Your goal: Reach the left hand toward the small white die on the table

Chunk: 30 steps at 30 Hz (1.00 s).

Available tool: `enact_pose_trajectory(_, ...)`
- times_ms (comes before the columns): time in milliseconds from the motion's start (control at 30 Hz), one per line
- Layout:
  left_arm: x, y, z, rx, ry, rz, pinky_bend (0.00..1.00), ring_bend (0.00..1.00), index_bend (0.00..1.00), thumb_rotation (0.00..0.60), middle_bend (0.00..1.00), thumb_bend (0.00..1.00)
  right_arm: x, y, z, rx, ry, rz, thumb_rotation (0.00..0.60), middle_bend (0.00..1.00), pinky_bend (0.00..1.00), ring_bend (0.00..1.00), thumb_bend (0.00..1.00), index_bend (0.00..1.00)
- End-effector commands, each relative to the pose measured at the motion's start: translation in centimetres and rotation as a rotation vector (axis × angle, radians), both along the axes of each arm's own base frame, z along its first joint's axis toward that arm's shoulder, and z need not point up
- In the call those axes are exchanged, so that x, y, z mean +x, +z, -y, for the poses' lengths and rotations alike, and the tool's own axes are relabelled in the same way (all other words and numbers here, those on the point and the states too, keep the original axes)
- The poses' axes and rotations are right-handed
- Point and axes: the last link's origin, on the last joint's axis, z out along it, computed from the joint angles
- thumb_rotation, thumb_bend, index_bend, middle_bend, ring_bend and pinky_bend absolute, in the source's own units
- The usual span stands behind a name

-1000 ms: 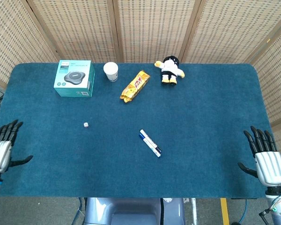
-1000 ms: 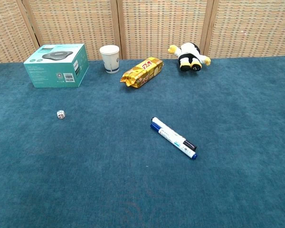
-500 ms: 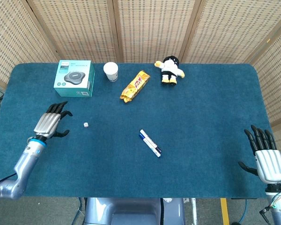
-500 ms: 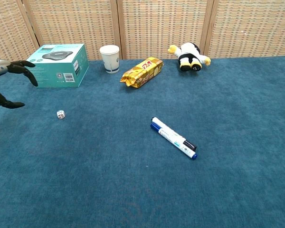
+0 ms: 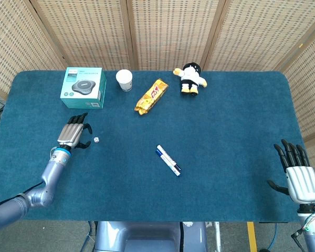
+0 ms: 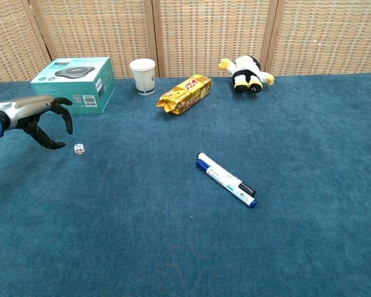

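Showing bright, even overhead lighting; casting only faint soft shadows; staying sharp throughout, no glare.

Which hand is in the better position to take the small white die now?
The left hand: it hovers open just beside the die, not touching it. The right hand is at the table's far right edge.

Head view looks steeply down from above on the whole blue carpeted table (image 5: 226, 131), woven wicker screens (image 5: 168, 31) behind. Chest view sits low and nearer, facing across the same table (image 6: 309, 124) toward those screens (image 6: 210, 31); both share the tabletop's middle.
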Motion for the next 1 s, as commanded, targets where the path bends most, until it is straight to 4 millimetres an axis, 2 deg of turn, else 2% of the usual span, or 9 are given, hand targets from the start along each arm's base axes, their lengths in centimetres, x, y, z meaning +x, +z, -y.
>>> enact_pose_trajectory(33,0.1,-0.5,-0.1,0.0,0.009,-0.001,0.0,0.0,0.44,0.6,0.0,0.34,0.0,0.0,0.0,0.0,0.001,0.001,0.6,0.0,0.0,0.0,0.0,0.0)
enact_pose_trajectory(300,0.3,-1.8,-0.3,-0.008,0.04,-0.004,0.0,0.0,0.44,0.6,0.0,0.34,-0.1,0.1,0.0,0.001,-0.003,0.008,0.6,0.0,0.0,0.0,0.0,0.0)
enact_pose_trajectory(700,0.6,-2.6,-0.4,-0.02,0.057,0.002,0.0,0.0,0.44,0.6,0.0,0.35,-0.1,0.0,0.1,0.003,-0.007,0.009,0.6,0.0,0.0,0.0,0.0,0.0)
enact_pose_trajectory(867,0.8,-2.8,-0.5,-0.019,0.054,0.001,0.0,0.0,0.46,0.6,0.0,0.43,-0.2,0.0,0.1,0.005,-0.01,0.01,0.6,0.0,0.0,0.0,0.0,0.0)
enact_pose_trajectory(1000,0.9,-3.1,-0.4,-0.02,0.058,0.001,0.0,0.0,0.49,0.6,0.0,0.44,-0.1,0.1,0.1,0.003,-0.008,0.012,0.6,0.0,0.0,0.0,0.0,0.0)
